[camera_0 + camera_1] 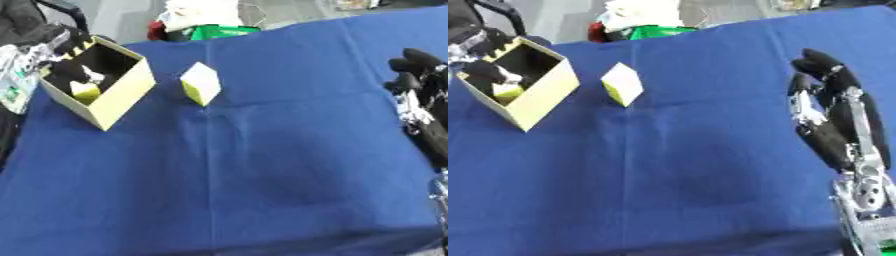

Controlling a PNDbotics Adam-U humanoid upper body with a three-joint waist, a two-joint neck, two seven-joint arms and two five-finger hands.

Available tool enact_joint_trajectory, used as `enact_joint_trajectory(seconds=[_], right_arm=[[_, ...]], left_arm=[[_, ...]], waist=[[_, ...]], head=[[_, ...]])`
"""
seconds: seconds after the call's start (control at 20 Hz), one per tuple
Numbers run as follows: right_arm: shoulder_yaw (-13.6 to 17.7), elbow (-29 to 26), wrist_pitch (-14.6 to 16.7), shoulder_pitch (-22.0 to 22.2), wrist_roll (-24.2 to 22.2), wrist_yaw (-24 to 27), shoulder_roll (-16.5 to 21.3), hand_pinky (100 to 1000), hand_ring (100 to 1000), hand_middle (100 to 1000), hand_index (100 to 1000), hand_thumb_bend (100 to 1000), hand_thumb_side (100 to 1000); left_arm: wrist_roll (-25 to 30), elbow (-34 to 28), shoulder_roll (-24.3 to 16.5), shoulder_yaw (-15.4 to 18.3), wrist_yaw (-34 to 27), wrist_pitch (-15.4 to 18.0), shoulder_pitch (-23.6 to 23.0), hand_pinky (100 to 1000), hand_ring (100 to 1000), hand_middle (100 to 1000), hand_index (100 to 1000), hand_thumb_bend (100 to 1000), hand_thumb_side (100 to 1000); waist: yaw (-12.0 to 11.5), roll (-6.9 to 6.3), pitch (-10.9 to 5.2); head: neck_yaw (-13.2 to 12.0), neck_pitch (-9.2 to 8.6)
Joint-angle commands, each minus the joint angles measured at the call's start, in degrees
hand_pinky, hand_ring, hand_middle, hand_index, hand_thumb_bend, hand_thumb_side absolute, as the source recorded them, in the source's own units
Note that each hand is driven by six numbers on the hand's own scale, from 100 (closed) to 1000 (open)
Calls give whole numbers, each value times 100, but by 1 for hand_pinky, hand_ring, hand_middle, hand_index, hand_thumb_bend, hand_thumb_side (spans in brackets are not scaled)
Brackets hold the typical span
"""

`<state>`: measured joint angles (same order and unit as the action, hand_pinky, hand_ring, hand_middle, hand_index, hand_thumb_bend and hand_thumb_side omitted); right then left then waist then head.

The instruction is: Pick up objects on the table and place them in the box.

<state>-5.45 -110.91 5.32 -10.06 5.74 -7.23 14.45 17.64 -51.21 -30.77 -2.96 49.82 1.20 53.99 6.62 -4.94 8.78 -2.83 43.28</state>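
Left eye view: one open cardboard box point(118, 97) with yellow walls and a dark interior stands at the far left of the blue tablecloth point(262, 165), close to the cloth's left edge. The left hand point(72, 70) reaches down into the box; its fingers sit beside a small yellow-and-white object point(86, 91) inside, and whether they grip it cannot be told. One yellow-and-white carton point(200, 83) stands alone on the cloth just to the right of the box, apart from it. The cloth from the centre to the near edge lies bare, giving wide room. Green and white clutter point(206, 22) sits beyond the far edge.

Right eye view: the right hand point(833, 115) hovers at the right side of the cloth, well apart from the carton, palm showing, fingers extended toward the far edge and relaxed, holding nothing. Count: one box, one carton outside it, one object seen inside.
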Motion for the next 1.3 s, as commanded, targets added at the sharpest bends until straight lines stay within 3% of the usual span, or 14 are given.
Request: enact_joint_trajectory(seconds=[0.05,0.3,0.7,1.3], right_arm=[[4,-48,2,-43,-25,-7,78,752,865,747,874,100,524],[-15,-43,4,-48,-46,0,69,752,864,747,873,100,524],[-47,-43,11,-82,-83,11,49,751,865,747,873,100,524],[-47,-39,14,-88,-95,13,37,751,865,747,873,100,523]], left_arm=[[-49,-287,66,4,8,52,309,715,646,651,829,701,403],[70,-273,506,-194,136,198,628,711,640,640,825,698,418],[51,248,1190,-293,215,256,846,683,613,612,813,682,438],[450,537,1401,-450,216,507,787,683,611,605,814,721,461]], waist=[[17,13,-100],[108,2,-88],[261,-11,-46],[287,-13,-40]], head=[[-8,13],[-29,17],[-75,0],[-83,-2]])
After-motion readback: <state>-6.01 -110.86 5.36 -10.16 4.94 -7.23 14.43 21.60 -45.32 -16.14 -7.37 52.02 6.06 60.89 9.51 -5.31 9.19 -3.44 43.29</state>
